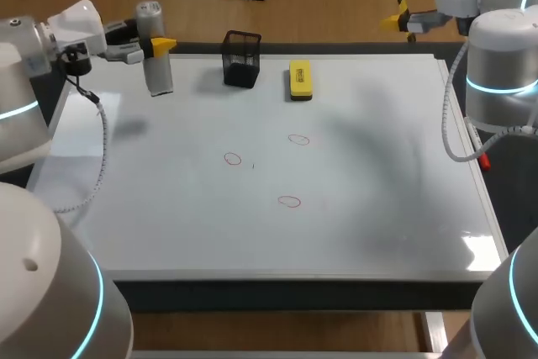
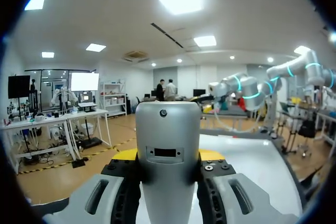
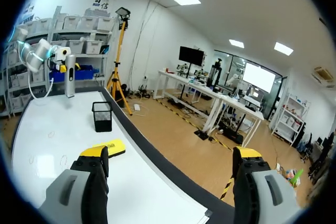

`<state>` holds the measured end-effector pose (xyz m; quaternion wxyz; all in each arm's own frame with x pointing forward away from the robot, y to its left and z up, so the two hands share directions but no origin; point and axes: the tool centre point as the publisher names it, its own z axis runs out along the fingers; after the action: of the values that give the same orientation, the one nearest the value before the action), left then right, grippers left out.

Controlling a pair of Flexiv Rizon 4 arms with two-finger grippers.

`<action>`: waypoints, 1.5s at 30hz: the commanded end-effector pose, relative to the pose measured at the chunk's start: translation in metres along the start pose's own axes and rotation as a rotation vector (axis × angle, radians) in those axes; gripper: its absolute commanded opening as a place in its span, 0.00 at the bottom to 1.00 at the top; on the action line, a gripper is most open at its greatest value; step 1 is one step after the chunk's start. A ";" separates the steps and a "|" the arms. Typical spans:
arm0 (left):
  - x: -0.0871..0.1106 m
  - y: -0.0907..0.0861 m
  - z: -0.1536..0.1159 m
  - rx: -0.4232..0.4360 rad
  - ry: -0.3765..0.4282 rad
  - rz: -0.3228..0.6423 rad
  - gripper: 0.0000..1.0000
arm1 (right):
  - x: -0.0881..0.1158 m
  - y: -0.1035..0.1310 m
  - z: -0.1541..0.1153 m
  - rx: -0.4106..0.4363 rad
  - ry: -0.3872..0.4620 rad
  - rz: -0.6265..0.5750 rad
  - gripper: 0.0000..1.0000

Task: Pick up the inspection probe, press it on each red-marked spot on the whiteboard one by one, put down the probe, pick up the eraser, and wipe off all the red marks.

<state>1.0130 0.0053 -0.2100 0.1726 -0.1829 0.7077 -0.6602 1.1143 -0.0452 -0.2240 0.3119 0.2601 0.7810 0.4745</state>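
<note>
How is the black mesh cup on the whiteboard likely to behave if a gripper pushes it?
The mesh cup is open wire but its lower half seems filled with something dark, so it may be heavier and slower to slide on the smooth whiteboard. It stands taller than wide, so a push near its rim might tip it. A hard squeeze could dent the thin mesh.
</note>
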 end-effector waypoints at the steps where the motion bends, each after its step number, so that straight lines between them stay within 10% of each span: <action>1: 0.004 -0.002 0.000 0.002 -0.090 0.002 0.00 | -0.012 0.006 0.017 0.116 0.157 -0.080 1.00; 25: 0.004 -0.002 0.000 0.002 -0.090 0.002 0.00 | 0.068 0.021 0.093 0.571 0.804 -1.048 1.00; 37: 0.004 -0.002 0.000 0.002 -0.090 0.002 0.00 | 0.106 0.013 0.110 0.595 0.907 -1.380 1.00; 45: 0.004 -0.002 0.000 0.002 -0.090 0.002 0.00 | 0.109 0.012 0.111 0.592 0.909 -1.358 1.00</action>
<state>1.0102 0.0039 -0.2092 0.2039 -0.2114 0.6991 -0.6519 1.1249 0.0985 -0.2838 0.1890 -0.3285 0.9169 0.1251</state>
